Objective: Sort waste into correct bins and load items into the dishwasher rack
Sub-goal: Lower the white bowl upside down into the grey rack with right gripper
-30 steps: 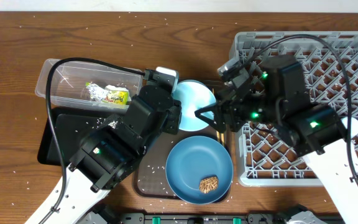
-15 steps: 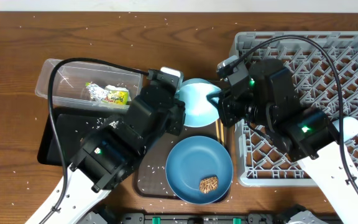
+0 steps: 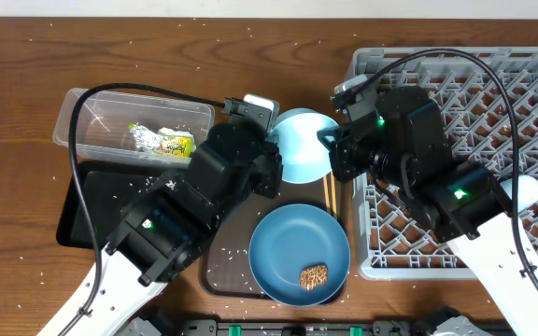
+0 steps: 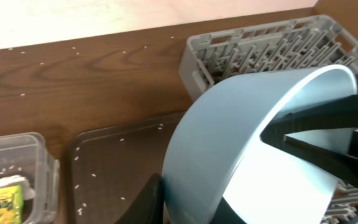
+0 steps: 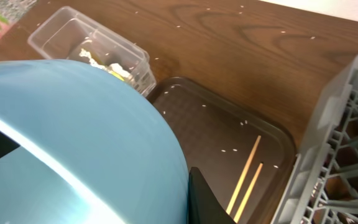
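Observation:
A light blue cup (image 3: 302, 154) hangs tilted over the dark brown serving tray (image 3: 222, 271), between both arms. My left gripper (image 3: 274, 166) is opening around its left wall; in the left wrist view a black finger (image 4: 154, 193) presses against the cup (image 4: 241, 137). My right gripper (image 3: 330, 151) is shut on the opposite rim, and its finger (image 5: 197, 193) lies against the cup (image 5: 73, 137). The chopsticks (image 3: 329, 191) lie on the tray below. The blue plate (image 3: 288, 243) holds a brown food chunk (image 3: 314, 275). The grey dishwasher rack (image 3: 521, 84) stands at the right.
A clear tub (image 3: 92, 121) at the left holds foil and a yellow-green wrapper (image 3: 176, 145). A black tray (image 3: 87, 201) lies in front of it. Rice grains are scattered over the wooden table. A white item (image 3: 528, 191) sits at the rack's right side.
The right gripper moved in from the rack side and shut on the cup's rim. The left arm carried the cup a little right and back.

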`<action>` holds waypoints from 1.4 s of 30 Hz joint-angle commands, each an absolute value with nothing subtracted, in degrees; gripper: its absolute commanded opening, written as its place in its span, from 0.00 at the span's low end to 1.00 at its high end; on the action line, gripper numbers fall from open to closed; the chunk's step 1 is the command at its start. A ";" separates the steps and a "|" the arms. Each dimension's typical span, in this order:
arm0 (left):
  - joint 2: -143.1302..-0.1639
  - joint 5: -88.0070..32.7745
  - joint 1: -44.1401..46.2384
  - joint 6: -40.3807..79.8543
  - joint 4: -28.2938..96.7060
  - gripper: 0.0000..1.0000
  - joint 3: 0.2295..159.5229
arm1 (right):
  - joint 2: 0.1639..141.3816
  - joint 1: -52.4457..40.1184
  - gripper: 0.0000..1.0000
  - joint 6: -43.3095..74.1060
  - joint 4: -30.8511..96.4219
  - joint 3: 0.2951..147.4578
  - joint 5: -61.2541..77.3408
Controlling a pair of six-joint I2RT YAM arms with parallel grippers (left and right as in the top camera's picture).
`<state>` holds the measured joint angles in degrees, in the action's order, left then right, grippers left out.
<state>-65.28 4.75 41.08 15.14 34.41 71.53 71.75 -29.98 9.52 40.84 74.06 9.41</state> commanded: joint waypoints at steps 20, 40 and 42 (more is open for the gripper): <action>-64.36 -1.17 41.23 15.09 32.47 0.64 72.25 | 71.16 -29.80 0.01 16.14 43.46 74.04 -8.64; -64.36 -2.59 41.23 15.05 32.51 0.73 72.25 | 70.61 -15.22 0.01 17.45 50.35 74.04 -59.02; -64.36 -2.57 41.23 15.03 32.51 0.73 72.25 | 72.64 -14.15 0.01 17.08 50.48 74.04 -63.22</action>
<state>-65.10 -2.24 41.15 15.16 32.75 71.53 70.17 -15.62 17.39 50.43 74.04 -48.73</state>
